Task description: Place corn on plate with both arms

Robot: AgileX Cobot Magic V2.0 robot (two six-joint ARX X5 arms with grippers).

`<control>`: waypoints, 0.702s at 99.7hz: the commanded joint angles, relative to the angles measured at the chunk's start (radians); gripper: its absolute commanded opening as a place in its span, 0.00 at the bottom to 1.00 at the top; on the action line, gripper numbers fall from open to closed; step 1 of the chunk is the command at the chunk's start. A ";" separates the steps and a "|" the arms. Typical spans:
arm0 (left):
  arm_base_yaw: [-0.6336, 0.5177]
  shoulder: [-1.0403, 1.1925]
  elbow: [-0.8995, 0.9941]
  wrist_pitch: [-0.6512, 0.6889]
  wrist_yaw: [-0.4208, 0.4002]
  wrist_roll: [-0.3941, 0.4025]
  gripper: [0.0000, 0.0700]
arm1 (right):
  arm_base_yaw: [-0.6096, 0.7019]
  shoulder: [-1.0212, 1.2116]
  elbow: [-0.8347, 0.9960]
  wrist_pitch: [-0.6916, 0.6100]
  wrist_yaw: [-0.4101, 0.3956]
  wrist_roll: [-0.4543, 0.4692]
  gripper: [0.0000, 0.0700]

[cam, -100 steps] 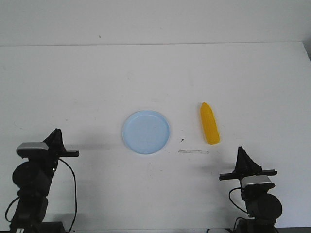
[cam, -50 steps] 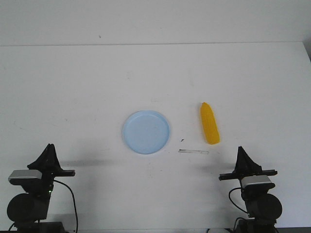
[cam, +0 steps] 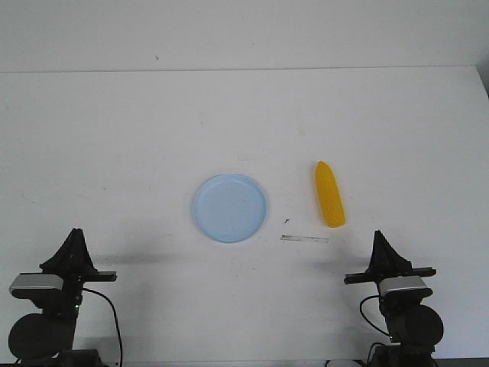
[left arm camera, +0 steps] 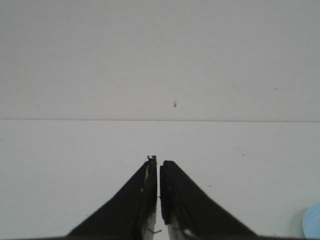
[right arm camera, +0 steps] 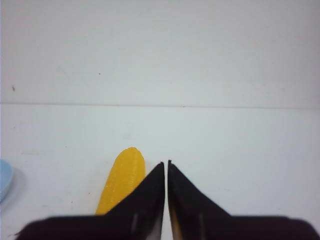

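The yellow-orange corn [cam: 329, 194] lies on the white table, right of the pale blue plate [cam: 229, 208], pointed end away from me. It also shows in the right wrist view [right arm camera: 122, 182], partly behind my fingers. My right gripper [cam: 380, 235] is shut and empty, near the front edge, a little in front and right of the corn's blunt end; its tips [right arm camera: 166, 162] nearly touch. My left gripper [cam: 76, 232] is shut and empty at the front left, far from the plate; its tips [left arm camera: 159, 161] are closed. A sliver of plate [left arm camera: 313, 224] shows in the left wrist view.
A thin grey strip [cam: 304, 238] lies on the table just in front of the corn, between plate and right gripper. The table's far edge [cam: 244, 69] meets a white wall. Plate edge [right arm camera: 4, 179] shows in the right wrist view.
My left arm has drawn back toward the front left corner, mostly between the earliest frame and the middle one. The right arm, corn and plate have not moved.
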 commanded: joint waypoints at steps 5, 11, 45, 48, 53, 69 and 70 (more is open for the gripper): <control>0.000 -0.003 0.013 0.011 0.002 0.003 0.00 | 0.002 0.002 -0.001 0.011 0.000 0.009 0.01; 0.000 -0.003 0.013 0.011 0.002 0.003 0.00 | 0.002 0.002 -0.001 0.011 0.000 0.009 0.01; 0.000 -0.003 0.013 0.011 0.002 0.003 0.00 | 0.001 0.002 -0.001 0.048 0.000 0.022 0.01; 0.000 -0.003 0.013 0.011 0.003 0.003 0.00 | 0.001 0.002 0.000 0.059 0.000 0.037 0.01; 0.000 -0.003 0.013 0.011 0.002 0.003 0.00 | 0.001 0.002 0.004 0.071 0.000 0.055 0.01; 0.000 -0.003 0.013 0.011 0.002 0.003 0.00 | 0.001 0.010 0.065 0.043 0.001 0.034 0.01; 0.000 -0.003 0.013 0.011 0.002 0.003 0.00 | 0.001 0.012 0.070 0.040 0.002 0.030 0.01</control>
